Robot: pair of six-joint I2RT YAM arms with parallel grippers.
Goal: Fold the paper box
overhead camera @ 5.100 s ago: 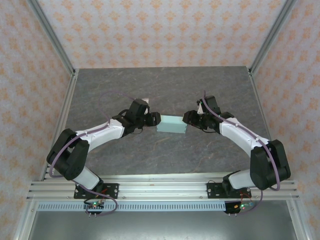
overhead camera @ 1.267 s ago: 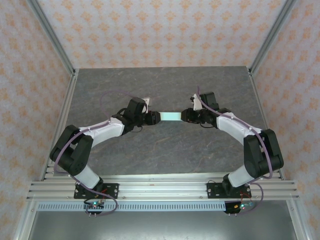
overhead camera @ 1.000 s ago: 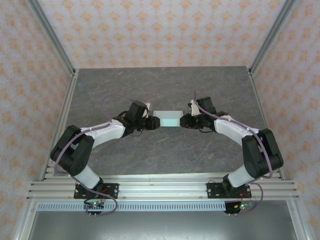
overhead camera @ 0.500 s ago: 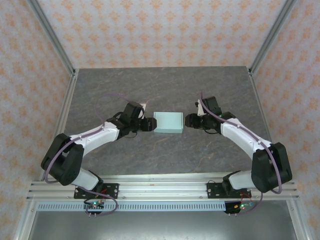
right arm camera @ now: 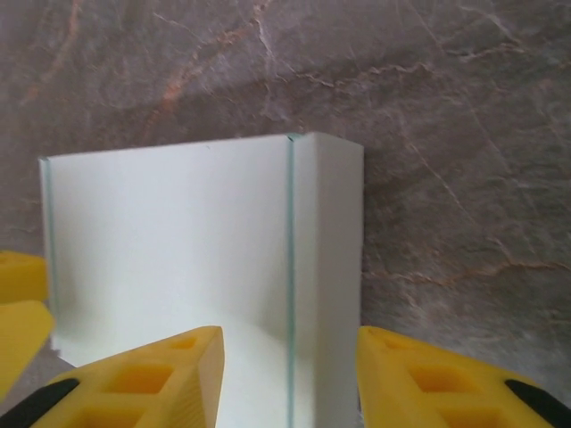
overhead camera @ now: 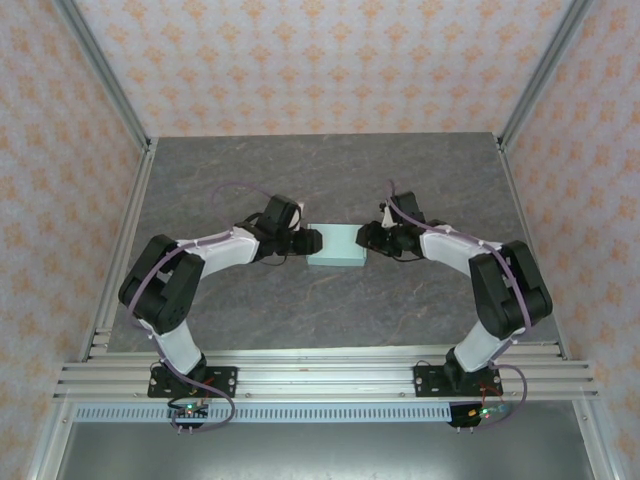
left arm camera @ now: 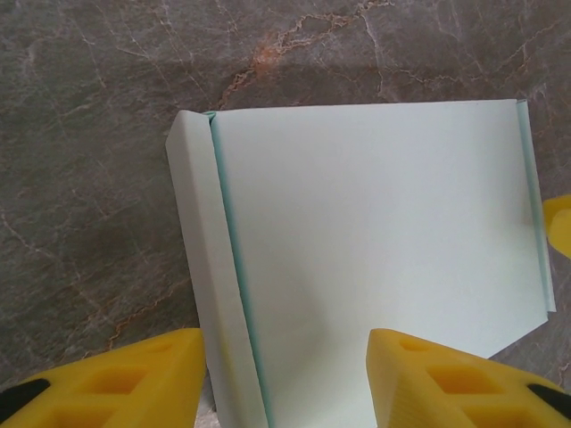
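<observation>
Two-sided bracing, judging from above: paper box [overhead camera: 336,246] lying flat mid-bench [overhead camera: 330,170], flanked endwise by left gripper [overhead camera: 311,241] and right gripper [overhead camera: 366,238], likely to stop it sliding.

From the left wrist: left gripper [left arm camera: 285,379] half open, clamped on nothing, nosing the box's near end next to the narrow side panel [left arm camera: 203,250] (a right-gripper fingertip [left arm camera: 559,225] peeking at the far edge).

From the right wrist: right gripper [right arm camera: 290,374] likewise parted and empty, straddling that side panel's [right arm camera: 326,267] crease, seemingly to press it home.
</observation>
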